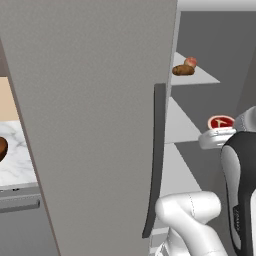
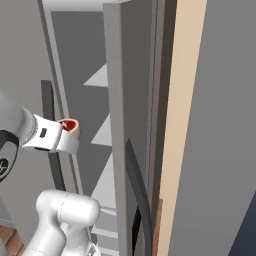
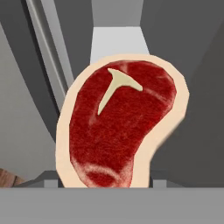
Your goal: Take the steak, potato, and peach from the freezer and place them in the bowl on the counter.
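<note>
End effector pinching the steak edge-on, clear of the freezer shelves for carrying to the bowl (potato, peach remain shelved).

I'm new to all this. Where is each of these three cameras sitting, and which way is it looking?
Left base view: behind the arm, to its left, looking forward past the closed door beside the open freezer at shelves holding the potato and peach; the white arm rises at lower right.
Right base view: behind, to the right, looking into the freezer; the arm rises at lower left.
Hand view: on the hand, looking along the gripper at the steak.
Shared: all three show the steak at the arm's end.
</note>
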Robot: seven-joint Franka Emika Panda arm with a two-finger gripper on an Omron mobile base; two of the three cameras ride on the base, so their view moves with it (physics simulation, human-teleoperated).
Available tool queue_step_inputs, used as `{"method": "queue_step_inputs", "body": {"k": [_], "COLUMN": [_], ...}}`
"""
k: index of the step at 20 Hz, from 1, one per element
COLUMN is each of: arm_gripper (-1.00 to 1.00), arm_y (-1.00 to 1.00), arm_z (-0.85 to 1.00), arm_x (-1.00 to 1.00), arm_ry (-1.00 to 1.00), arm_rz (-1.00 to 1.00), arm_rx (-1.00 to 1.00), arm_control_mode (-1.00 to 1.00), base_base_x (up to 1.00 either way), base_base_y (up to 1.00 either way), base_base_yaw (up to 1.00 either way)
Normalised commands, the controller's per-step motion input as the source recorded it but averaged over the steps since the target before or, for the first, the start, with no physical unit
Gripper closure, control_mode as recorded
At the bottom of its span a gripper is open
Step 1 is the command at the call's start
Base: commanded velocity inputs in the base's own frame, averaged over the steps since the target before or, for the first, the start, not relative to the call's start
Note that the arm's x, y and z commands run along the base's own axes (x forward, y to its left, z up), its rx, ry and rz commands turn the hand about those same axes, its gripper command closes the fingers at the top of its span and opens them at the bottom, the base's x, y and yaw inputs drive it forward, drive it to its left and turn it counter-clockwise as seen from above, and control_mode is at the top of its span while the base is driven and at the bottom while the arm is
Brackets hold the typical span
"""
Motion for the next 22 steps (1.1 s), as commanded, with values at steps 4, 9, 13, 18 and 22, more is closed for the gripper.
{"method": "queue_step_inputs", "body": {"k": [4,9,13,18,22], "arm_gripper": [1.0,1.0,1.0,1.0,1.0], "arm_y": [0.01,0.0,0.0,0.0,0.0], "arm_z": [0.0,0.0,0.0,0.0,0.0], "arm_x": [-0.1,-0.06,0.0,0.0,0.0], "arm_ry": [0.0,0.0,0.0,0.0,0.0], "arm_rz": [0.0,0.0,0.0,0.0,0.0], "arm_rx": [0.0,0.0,0.0,0.0,0.0], "arm_control_mode": [-1.0,1.0,1.0,1.0,1.0], "base_base_x": [0.0,-0.04,-0.3,-0.32,-0.21], "base_base_y": [0.0,0.0,0.23,0.55,0.83], "base_base_yaw": [0.0,0.0,0.0,0.0,0.0]}}
